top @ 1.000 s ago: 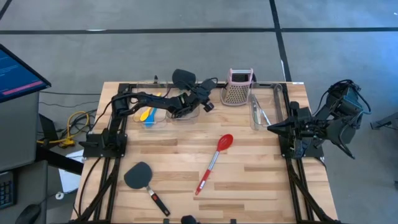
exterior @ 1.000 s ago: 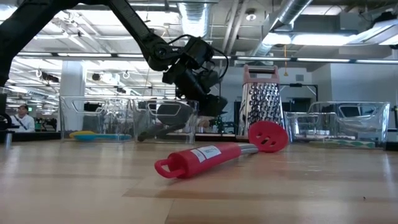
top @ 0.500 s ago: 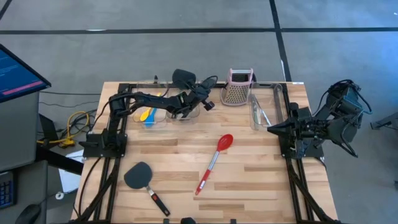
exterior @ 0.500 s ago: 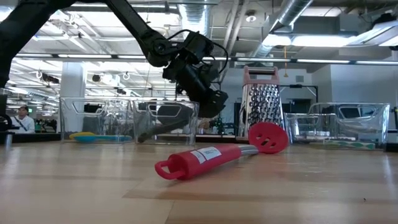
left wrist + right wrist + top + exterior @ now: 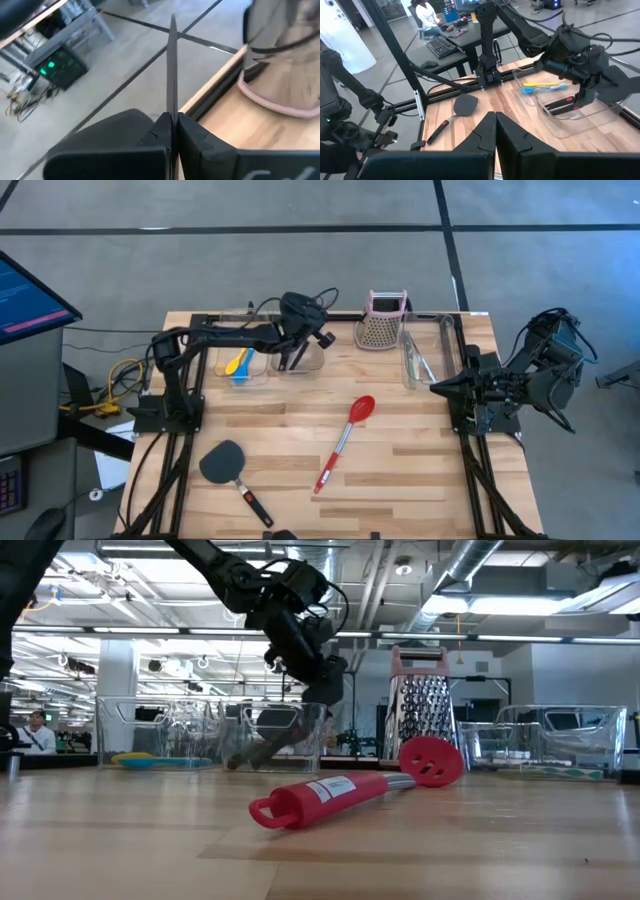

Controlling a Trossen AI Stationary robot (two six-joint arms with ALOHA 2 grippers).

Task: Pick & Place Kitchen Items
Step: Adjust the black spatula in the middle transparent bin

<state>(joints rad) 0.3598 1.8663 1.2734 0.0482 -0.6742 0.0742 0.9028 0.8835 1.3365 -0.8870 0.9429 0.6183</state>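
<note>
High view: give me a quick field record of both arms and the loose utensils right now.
left gripper: shut on spatula, over the middle clear bin
right gripper: shut, empty, parked over the table's right side
red spoon: lying mid-table
second spatula: front left of table
tongs: in right bin
yellow spoon: in left bin

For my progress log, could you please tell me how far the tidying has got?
Done: small yellow and blue spoons and silver metal tongs lie in clear plastic bins.
In hand: the left gripper is shut on a black spatula with a black-red handle, lowered into the middle bin.
Left: the red spoon and another black spatula on the table.
The right gripper waits.
</note>
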